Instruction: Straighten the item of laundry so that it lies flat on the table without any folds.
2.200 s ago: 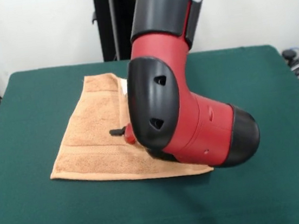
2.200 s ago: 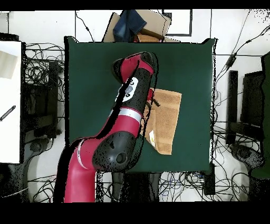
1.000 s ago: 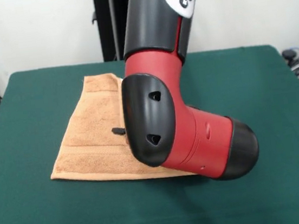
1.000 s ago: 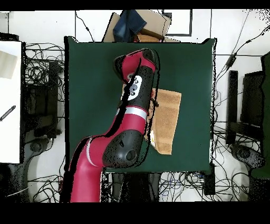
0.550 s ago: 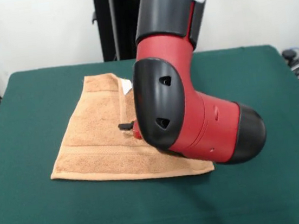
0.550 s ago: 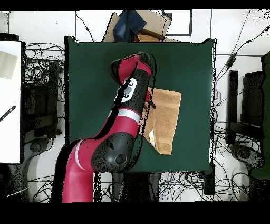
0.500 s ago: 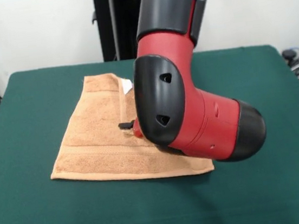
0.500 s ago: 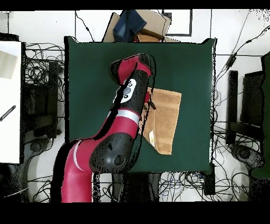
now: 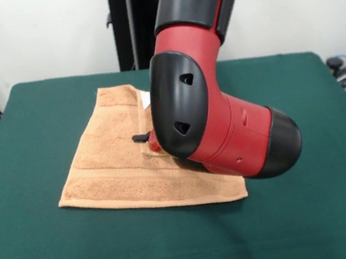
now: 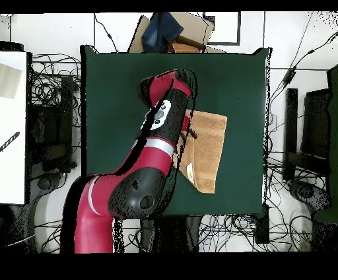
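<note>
Hand [image 9: 144,137] low over the towel [image 9: 111,165], mostly hidden behind the bent arm [image 9: 217,130]; its grip state unclear.

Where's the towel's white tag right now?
In the front view the white tag sits on the towel near its far edge, just left of the arm; in the overhead view it lies near the edge facing the robot's base.

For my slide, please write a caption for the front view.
Sawyer arm low over a tan towel on the green table.
</note>
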Tool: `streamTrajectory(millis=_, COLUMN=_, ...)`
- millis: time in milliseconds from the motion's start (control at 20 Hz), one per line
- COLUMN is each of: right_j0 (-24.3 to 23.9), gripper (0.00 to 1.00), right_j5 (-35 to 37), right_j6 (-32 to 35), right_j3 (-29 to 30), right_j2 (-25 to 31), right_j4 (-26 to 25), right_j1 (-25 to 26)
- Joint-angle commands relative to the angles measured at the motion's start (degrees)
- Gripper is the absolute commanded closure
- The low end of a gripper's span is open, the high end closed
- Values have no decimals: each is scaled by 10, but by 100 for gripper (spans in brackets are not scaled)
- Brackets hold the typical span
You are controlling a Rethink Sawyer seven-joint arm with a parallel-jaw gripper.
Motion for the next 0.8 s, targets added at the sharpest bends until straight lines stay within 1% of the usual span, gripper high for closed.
streamTrajectory(millis=50, right_j0=1, gripper=0, right_j5=-40, right_j6=13, right_j3=72, right_j2=61, right_j4=-20, right_j1=2)
streamTrajectory(millis=200, right_j0=0, gripper=0, right_j5=-37, right_j6=10, right_j3=67, right_j2=59, right_j4=-21, right_j1=3)
streamTrajectory(millis=350, right_j0=-5, gripper=0, right_j5=-27, right_j6=7, right_j3=48, right_j2=55, right_j4=-22, right_j1=11)
streamTrajectory(millis=800, right_j0=0, gripper=0, right_j5=-39, right_j6=8, right_j3=81, right_j2=59, right_j4=-24, right_j1=-3)
